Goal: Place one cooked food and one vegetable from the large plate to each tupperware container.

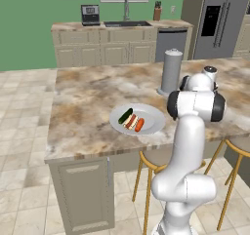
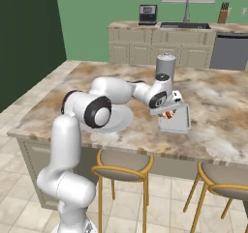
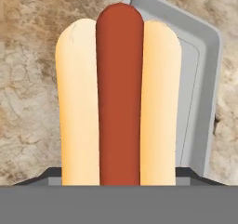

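My gripper (image 2: pixel 169 112) is shut on a hot dog (image 3: pixel 118 97), a reddish sausage in a tan bun, and holds it just above a grey tupperware container (image 2: pixel 178 124) on the marble island. In the hand view the hot dog hangs lengthwise over the container's left rim (image 3: pixel 204 79). The large plate (image 1: pixel 151 116) lies left of the arm and carries a dark green cucumber (image 1: pixel 125 115), a second hot dog (image 1: pixel 131 122) and an orange-red carrot (image 1: pixel 139 125) side by side. In the right base view the arm hides most of the plate (image 2: pixel 123 122).
A tall grey canister (image 1: pixel 171 70) stands on the island just behind the container. Bar stools (image 2: pixel 123 167) sit under the island's near edge. Bare marble stretches to the right of the container (image 2: pixel 218 116). The sink counter runs along the back wall.
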### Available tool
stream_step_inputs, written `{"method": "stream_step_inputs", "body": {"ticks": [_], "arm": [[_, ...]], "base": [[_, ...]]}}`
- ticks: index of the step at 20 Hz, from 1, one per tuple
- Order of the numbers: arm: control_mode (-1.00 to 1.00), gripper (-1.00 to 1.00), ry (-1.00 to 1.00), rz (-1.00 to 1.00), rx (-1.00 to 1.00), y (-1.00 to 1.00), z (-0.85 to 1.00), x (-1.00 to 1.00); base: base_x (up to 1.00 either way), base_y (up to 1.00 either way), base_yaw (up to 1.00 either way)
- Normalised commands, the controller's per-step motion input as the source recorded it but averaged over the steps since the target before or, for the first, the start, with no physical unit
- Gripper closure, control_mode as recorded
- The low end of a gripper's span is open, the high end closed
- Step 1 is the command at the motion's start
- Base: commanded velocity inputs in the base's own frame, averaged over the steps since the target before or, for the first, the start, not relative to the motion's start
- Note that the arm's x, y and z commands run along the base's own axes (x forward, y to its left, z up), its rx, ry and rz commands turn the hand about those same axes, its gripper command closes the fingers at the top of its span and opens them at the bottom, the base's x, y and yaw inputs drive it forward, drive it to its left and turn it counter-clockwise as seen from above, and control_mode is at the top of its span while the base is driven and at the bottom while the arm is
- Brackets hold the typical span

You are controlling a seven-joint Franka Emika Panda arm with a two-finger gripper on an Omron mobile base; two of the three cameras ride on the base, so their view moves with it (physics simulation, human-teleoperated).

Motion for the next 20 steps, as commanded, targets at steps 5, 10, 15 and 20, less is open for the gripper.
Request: {"method": "stream_step_inputs", "body": {"ticks": [5, 10, 15, 20], "arm": [[-1.0, 1.0, 0.01, 0.0, 0.0, 0.0, 0.0, 0.01], [-1.0, 1.0, 0.0, 0.0, 0.05, -0.12, -0.24, 0.2], [-1.0, 1.0, 0.0, 0.0, 0.01, -0.06, -0.23, 0.22], [-1.0, -1.0, 0.0, 0.0, 0.0, -0.01, 0.0, 0.07]], "base": [[0.0, 0.0, 0.0], [0.0, 0.0, 0.0], [0.0, 0.0, 0.0], [0.0, 0.0, 0.0]]}}
